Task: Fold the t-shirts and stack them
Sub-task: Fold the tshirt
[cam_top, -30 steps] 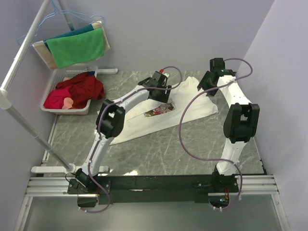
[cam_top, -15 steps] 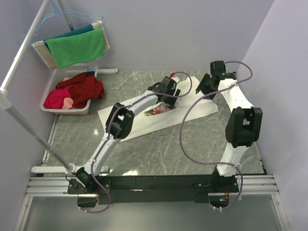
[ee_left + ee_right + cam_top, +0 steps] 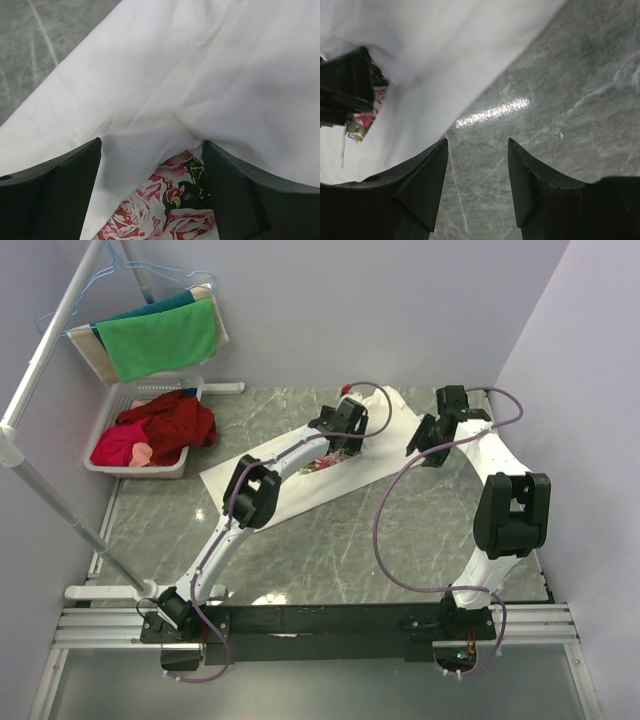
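A white t-shirt lies in a long band across the marble table, its rose print partly covered by a fold. My left gripper hovers low over that fold, open. In the left wrist view its fingers stand wide on either side of the white fold and the rose print, with no pinch on either. My right gripper is open just off the shirt's right edge. In the right wrist view it is over bare marble, with the t-shirt to its left.
A white basket of red clothes sits at the table's far left. Green and teal cloths hang on a rack above it. A slanted white pole crosses the left side. The purple walls stand close behind and to the right.
My left gripper shifted a little over the shirt, staying near the print, and its jaws widened. My right gripper moved off the shirt's far corner toward the bare marble.
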{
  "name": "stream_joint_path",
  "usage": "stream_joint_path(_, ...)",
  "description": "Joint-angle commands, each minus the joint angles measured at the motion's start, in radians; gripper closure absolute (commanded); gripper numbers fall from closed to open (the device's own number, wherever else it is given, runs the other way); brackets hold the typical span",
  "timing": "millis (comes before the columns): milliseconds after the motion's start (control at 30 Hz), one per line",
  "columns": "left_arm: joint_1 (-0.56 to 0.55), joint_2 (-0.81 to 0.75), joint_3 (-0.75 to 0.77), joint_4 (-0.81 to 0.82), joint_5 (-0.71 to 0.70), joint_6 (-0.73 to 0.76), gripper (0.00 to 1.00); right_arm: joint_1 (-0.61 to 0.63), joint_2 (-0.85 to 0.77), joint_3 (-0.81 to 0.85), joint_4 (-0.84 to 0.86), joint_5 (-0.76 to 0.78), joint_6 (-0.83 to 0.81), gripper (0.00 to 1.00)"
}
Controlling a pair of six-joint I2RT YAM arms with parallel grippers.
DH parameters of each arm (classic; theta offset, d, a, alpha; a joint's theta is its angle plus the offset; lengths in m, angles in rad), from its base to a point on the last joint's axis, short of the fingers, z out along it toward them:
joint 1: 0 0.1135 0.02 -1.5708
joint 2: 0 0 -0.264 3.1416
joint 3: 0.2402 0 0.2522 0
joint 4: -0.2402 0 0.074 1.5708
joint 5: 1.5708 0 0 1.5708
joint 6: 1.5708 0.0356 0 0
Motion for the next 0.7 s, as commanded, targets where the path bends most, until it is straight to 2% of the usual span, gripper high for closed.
stream_joint_path(0, 0.069, 0.072, 0.042, -0.118, -0.137, -0.076, 0.12, -0.004, -0.076, -0.024, 0.026, -0.016, -0.008, 0.43)
stream_joint_path(200, 0.104, 0.075, 0.041, -0.124, -0.121, -0.096, 0.11, 0.027, -0.07, -0.024, 0.014, 0.014, -0.035, 0.43)
stream_joint_path(367, 0.131, 0.047, 0.05, -0.107, -0.06, -0.073, 0.11, 0.188, -0.03, 0.012, -0.012, 0.097, -0.064, 0.43)
stream_joint_path(533, 0.167, -0.158, -0.138, 0.017, 0.078, -0.076, 0.09, 0.315, 0.026, 0.042, 0.019, 0.102, -0.031, 0.43)
stream_joint_path(667, 0.196, -0.266, -0.178, 0.003, 0.043, -0.073, 0.07, 0.441, 0.106, 0.102, 0.026, 0.102, -0.041, 0.42)
